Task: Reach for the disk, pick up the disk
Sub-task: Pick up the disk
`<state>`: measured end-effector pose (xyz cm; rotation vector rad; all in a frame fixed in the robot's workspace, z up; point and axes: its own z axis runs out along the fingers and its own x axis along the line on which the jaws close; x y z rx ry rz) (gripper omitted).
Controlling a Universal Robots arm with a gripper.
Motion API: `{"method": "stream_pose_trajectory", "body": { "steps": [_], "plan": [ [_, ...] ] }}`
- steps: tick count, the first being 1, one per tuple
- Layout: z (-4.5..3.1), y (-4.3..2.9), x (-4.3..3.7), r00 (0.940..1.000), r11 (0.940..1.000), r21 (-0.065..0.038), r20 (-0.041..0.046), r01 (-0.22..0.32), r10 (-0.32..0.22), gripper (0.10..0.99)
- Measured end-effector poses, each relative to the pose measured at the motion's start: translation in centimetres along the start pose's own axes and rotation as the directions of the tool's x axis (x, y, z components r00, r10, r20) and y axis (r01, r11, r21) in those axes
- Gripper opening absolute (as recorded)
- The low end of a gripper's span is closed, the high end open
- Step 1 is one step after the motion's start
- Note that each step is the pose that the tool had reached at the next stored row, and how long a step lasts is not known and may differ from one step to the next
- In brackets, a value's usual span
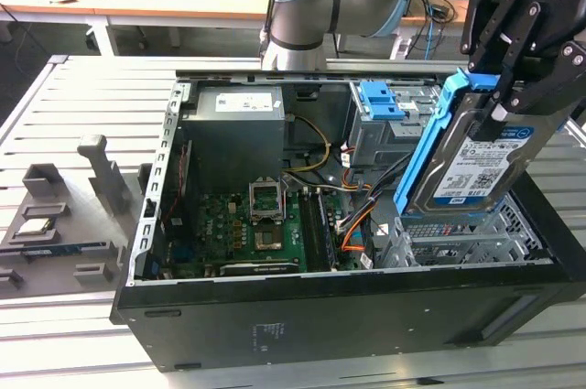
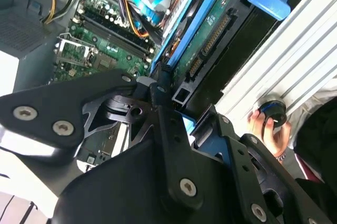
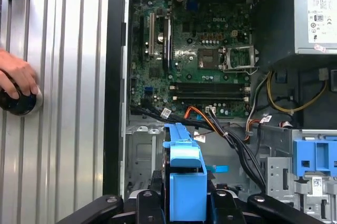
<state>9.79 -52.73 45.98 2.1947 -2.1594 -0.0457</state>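
Observation:
The disk (image 1: pixel 476 165) is a silver-grey hard drive with a white-and-blue label and bright blue side rails. It hangs tilted above the drive cage (image 1: pixel 458 243) at the exterior view's right end of the open computer case. My gripper (image 1: pixel 502 96) is shut on its upper end, one black finger on each face. The second wrist view shows the disk's green circuit side (image 2: pixel 210 39) running away from the gripper (image 2: pixel 181 113). In the first wrist view the disk's blue rail edge (image 3: pixel 184 171) sticks out between the fingers (image 3: pixel 142 203).
Below lies the open black case (image 1: pixel 302 316), with motherboard (image 1: pixel 261 224), power supply (image 1: pixel 233 133), cables and a blue latch bracket (image 1: pixel 380 101). Grey fixtures and a small chip (image 1: pixel 37 227) sit on the slatted table at the exterior view's left. A person's hand (image 3: pixel 16 76) rests on a black knob beside the case.

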Motion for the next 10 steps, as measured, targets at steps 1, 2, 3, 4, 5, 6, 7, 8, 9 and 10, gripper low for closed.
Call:
{"method": "stream_pose_trajectory", "body": {
  "steps": [1, 2, 3, 4, 5, 6, 7, 8, 9, 10],
  "plan": [
    [0.12, -0.42, -0.09, 1.0, 1.0, -0.001, -0.0002, 0.0, 0.0, 0.369],
    [0.19, -0.73, -0.16, 1.0, 1.0, -0.001, -0.0006, 0.0, 0.0, 0.369],
    [0.31, -1.23, -0.23, 1.0, 1.0, -0.002, -0.0016, 0.0, 0.0, 0.369],
    [0.37, -1.49, -0.24, 1.0, 1.0, -0.002, -0.0033, 0.0, 0.0, 0.369],
    [0.37, -1.51, -0.24, 1.0, 1.0, -0.002, -0.0042, 0.0, 0.0, 0.369],
    [0.38, -1.51, -0.24, 1.0, 1.0, -0.002, -0.0043, 0.0, 0.0, 0.369],
    [0.38, -1.51, -0.24, 1.0, 1.0, -0.002, -0.0045, 0.0, 0.0, 0.369],
    [0.38, -1.51, -0.24, 1.0, 1.0, -0.002, -0.0048, 0.0, 0.0, 0.369],
    [0.38, -1.51, -0.24, 1.0, 1.0, -0.002, -0.0049, 0.0, 0.0, 0.369],
    [0.38, -1.51, -0.24, 1.0, 1.0, -0.002, -0.0049, 0.0, 0.0, 0.369]
  ]
}}
